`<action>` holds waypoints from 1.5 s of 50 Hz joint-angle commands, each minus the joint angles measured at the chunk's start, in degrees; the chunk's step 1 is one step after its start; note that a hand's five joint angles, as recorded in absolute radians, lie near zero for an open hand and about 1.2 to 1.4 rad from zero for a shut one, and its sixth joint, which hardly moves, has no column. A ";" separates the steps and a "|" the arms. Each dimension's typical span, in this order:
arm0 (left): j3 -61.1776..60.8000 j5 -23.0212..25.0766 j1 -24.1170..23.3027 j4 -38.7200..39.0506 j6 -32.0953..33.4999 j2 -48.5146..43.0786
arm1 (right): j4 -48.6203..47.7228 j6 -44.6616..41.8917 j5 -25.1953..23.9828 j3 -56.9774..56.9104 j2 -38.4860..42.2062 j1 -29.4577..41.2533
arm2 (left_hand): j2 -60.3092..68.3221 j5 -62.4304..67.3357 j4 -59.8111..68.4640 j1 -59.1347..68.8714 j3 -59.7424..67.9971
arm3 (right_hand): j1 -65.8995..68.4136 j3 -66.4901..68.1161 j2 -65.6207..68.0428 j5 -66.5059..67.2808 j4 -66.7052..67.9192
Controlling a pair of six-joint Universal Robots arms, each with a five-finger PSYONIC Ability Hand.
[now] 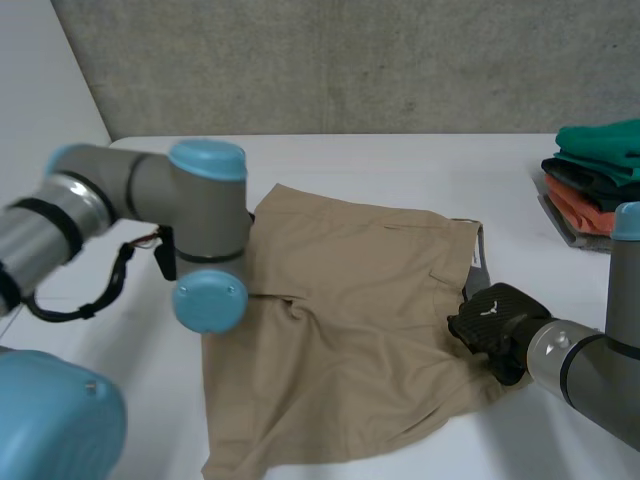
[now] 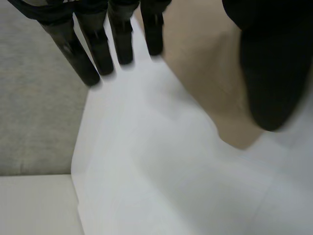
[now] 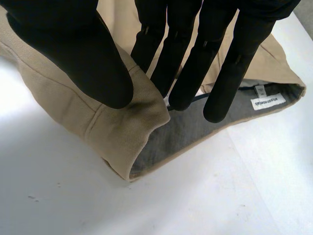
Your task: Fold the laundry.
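Mid-bench, tan shorts (image 1: 350, 300) lie spread mostly flat on the white bench (image 1: 400, 160), with the waistband (image 3: 122, 132) at the robot's right side. The right hand (image 1: 495, 322) sits on that waistband edge. In the right wrist view its thumb (image 3: 73, 49) presses on the tan outer face of a raised fold of the waistband. Its fingers (image 3: 203, 54) are straight and close together, reaching inside onto the grey lining (image 3: 166, 142), so the fold is clamped between thumb and fingers. A white label (image 3: 267, 102) shows in the lining just beside the fingertips.

The left hand (image 2: 95, 44) has straight fingers, slightly apart, over bare bench, with nothing clamped. Its thumb (image 2: 269, 73) is held wide from the fingers and sits above a corner of the shorts. Cannot tell if the thumb touches the cloth.

In the head view the left arm (image 1: 190, 210) hangs over the shorts' left edge.

A stack of folded clothes (image 1: 600, 170), green on top, then dark, then orange, sits at the far right of the bench, well apart from the shorts.
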 commanded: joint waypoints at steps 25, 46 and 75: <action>-60.30 24.23 0.12 -9.30 -30.82 45.43 | -6.26 20.70 8.29 -5.97 2.59 2.93 | 5.01 4.16 4.88 7.17 4.20 | 19.65 11.90 12.82 13.05 11.32; -55.03 16.15 -9.65 -2.97 -34.51 31.28 | -4.77 22.38 10.23 -5.01 0.48 2.23 | 62.69 61.83 62.56 64.85 61.88 | 19.65 11.90 12.82 13.05 11.32; -26.40 12.54 -2.00 -10.27 -13.69 26.02 | 7.91 3.29 2.67 -12.73 1.53 -1.99 | 62.69 61.83 62.56 64.85 61.88 | 19.65 11.90 12.82 13.05 11.32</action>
